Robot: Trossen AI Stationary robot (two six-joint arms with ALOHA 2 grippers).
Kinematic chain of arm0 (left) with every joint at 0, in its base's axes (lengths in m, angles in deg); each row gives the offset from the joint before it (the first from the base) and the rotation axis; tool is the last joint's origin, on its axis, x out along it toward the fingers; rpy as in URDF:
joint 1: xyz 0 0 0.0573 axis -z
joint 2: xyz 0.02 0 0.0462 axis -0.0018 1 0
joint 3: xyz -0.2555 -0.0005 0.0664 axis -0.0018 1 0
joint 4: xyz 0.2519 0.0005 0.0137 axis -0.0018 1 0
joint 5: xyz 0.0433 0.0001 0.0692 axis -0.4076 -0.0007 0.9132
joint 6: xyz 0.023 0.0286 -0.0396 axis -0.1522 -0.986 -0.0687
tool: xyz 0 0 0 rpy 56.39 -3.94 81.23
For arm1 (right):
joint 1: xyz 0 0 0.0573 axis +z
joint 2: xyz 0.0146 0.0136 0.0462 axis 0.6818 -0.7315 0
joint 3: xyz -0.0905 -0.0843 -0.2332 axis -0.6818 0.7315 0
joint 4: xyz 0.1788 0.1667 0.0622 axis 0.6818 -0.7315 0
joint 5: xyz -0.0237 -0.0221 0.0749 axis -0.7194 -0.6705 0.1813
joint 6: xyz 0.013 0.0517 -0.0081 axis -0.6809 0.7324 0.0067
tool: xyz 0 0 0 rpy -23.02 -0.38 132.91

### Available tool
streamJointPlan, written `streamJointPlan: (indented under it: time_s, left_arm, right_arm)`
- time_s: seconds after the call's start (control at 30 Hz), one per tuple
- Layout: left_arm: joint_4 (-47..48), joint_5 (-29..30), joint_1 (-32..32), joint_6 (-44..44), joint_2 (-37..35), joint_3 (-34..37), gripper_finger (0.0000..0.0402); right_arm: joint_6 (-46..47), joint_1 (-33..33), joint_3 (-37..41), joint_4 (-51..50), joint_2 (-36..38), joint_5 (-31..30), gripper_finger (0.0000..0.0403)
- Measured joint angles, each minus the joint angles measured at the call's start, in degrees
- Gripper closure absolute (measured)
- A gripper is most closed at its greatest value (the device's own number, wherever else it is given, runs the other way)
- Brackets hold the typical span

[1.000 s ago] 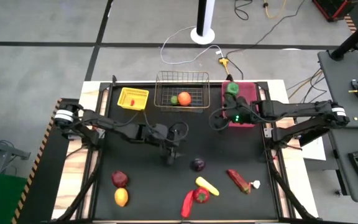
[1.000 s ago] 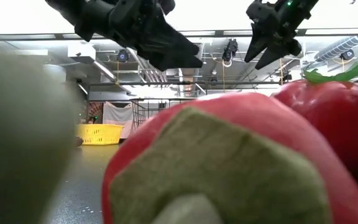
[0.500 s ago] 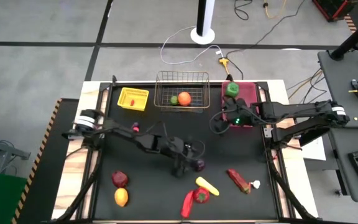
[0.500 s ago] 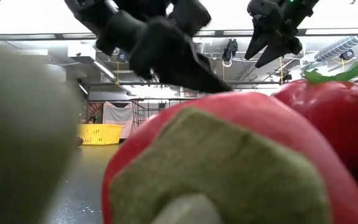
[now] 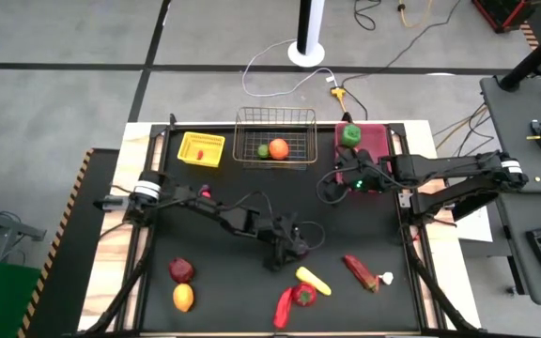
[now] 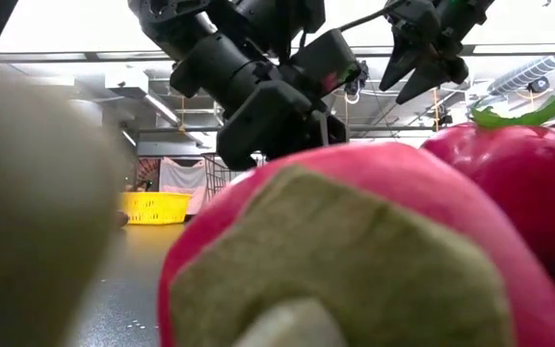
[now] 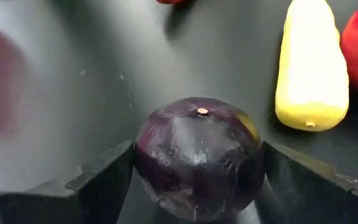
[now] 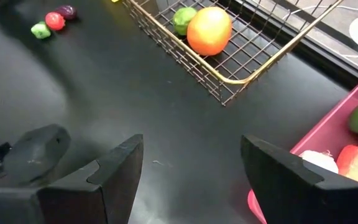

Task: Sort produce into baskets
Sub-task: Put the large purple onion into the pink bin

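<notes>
The black counter (image 5: 224,272) fills the middle of the high view on a grey floor, with three baskets along its upper edge: a yellow tray (image 5: 201,148), a wire basket (image 5: 275,137) holding an orange fruit (image 5: 278,147) and a small green one, and a pink bin (image 5: 369,145) at the upper right. The left hand (image 5: 294,246) is down at centre frame, its fingers (image 7: 98,180) spread wide on either side of a round purple fruit (image 7: 199,158) that sits on the counter between them, not yet squeezed. The fruit is smooth and glossy, so a close that lands off-centre would likely roll or squirt it forward toward the yellow vegetable (image 7: 309,65) lying near it, and could knock that piece too. A lift begun before the fingers seat properly risks dropping it. The right hand (image 5: 346,180) hovers by the lower-left corner of the pink bin, open and empty; if the left arm carries its load toward the upper-right baskets, the two arms could crowd each other there.
</notes>
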State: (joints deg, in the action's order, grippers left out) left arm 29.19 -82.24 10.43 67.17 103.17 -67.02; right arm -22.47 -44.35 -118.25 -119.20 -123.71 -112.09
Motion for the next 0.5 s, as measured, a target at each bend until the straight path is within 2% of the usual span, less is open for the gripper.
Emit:
streamJointPlan:
  time_s: [0.37, 0.5]
  left_arm:
    - [-0.4, 2.1, -0.1, 0.1, -0.8, 0.6, 0.0118]
    - [-2.6, 2.1, -0.8, -0.1, -3.2, 1.5, 0.012]
  right_arm:
    - [-1.6, 0.2, 0.0, 0.2, 0.0, 0.0, 0.0149]
    - [-2.7, 2.7, 0.6, 1.6, 0.0, -2.6, 0.0155]
